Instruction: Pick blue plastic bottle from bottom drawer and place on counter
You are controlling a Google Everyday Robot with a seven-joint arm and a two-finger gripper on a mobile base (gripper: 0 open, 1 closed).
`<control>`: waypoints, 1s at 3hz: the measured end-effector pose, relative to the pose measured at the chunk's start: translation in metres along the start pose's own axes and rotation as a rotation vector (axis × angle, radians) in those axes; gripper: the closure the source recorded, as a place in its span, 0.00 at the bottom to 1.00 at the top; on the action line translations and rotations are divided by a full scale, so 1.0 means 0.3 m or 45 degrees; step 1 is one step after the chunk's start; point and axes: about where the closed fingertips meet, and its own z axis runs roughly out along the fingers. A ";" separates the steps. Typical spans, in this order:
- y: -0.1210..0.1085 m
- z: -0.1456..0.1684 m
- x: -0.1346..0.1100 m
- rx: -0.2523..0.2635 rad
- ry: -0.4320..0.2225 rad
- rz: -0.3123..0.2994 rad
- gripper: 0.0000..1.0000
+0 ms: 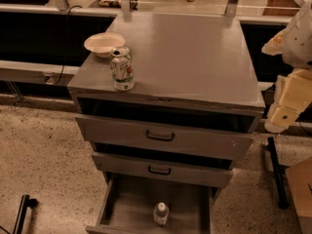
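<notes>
The blue plastic bottle (161, 213), small and clear with a white cap, stands upright in the open bottom drawer (129, 204), near the middle of its front part. The counter (195, 57) is the grey cabinet top above it. My gripper (285, 112), a cream-coloured part of the arm, hangs at the right edge of the view, beside the cabinet's right side at about counter height. It is well above and to the right of the bottle and touches nothing.
A green-and-white soda can (122, 68) stands at the counter's front left, with a shallow cream bowl (104, 44) just behind it. The two upper drawers (163, 136) with black handles stick out a little. A black stand (278, 174) is on the floor at right.
</notes>
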 end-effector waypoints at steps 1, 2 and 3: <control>0.000 0.000 0.000 0.000 0.000 0.000 0.00; 0.017 0.063 -0.012 -0.030 -0.108 0.012 0.00; 0.136 0.166 -0.066 -0.045 -0.322 -0.018 0.00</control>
